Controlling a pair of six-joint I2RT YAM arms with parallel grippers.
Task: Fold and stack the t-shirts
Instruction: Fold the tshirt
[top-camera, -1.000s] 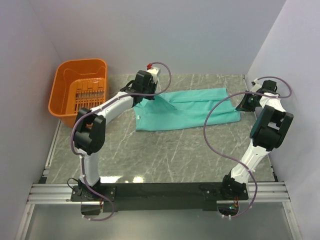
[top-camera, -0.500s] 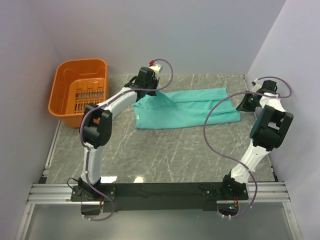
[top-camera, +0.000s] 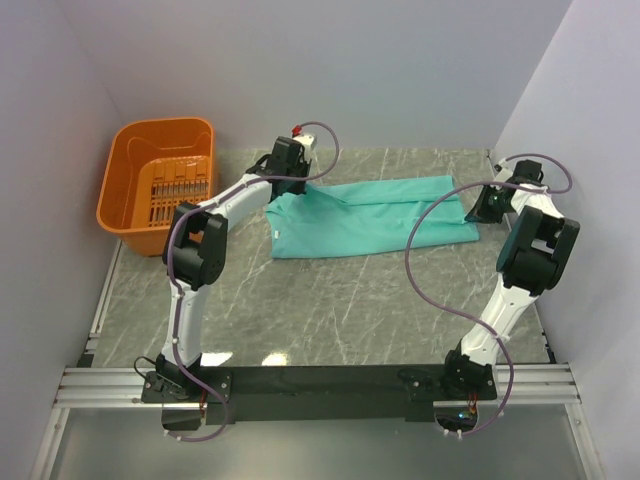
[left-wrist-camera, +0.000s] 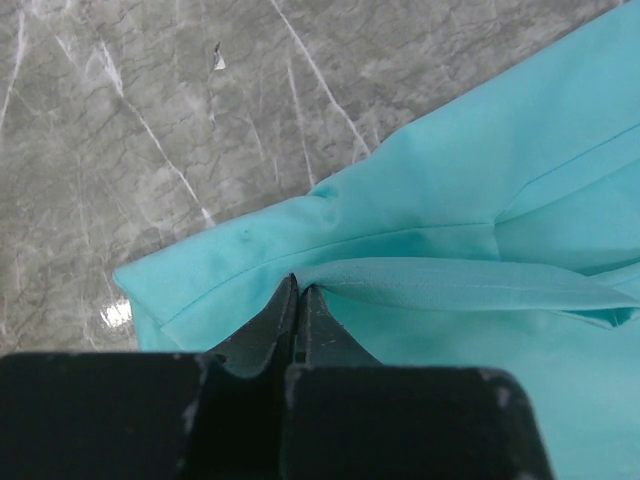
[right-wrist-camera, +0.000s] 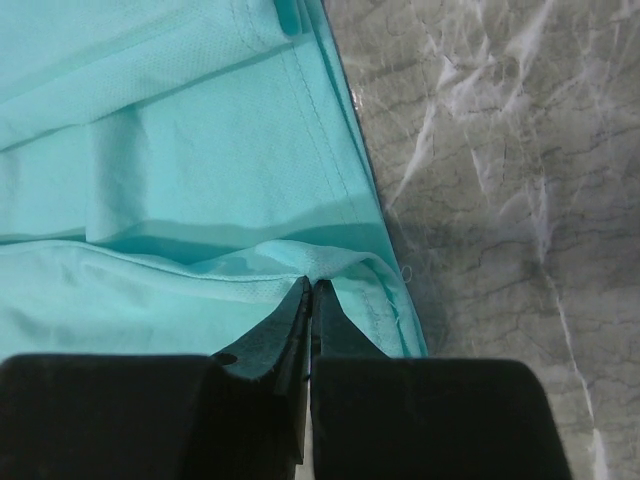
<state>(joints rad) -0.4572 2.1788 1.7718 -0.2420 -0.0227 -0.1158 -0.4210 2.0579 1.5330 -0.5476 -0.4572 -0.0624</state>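
Observation:
A teal t-shirt (top-camera: 375, 218) lies folded lengthwise across the far middle of the marble table. My left gripper (top-camera: 290, 190) is shut on its left end, pinching a fold of cloth (left-wrist-camera: 420, 280) at the fingertips (left-wrist-camera: 300, 290). My right gripper (top-camera: 478, 212) is shut on the t-shirt's right end, with a pinch of hemmed fabric (right-wrist-camera: 330, 262) gathered at the fingertips (right-wrist-camera: 311, 288). Both ends are lifted slightly off the table while the middle rests on it.
An orange plastic basket (top-camera: 122, 190) stands at the far left, beside the left arm's elbow. Pale grey walls close in the table on the left, back and right. Bare marble (top-camera: 340, 300) stretches between the t-shirt and the arm bases.
The left gripper has carried its end of the t-shirt toward the back of the table, flattening the raised fold. The right gripper has shifted slightly left.

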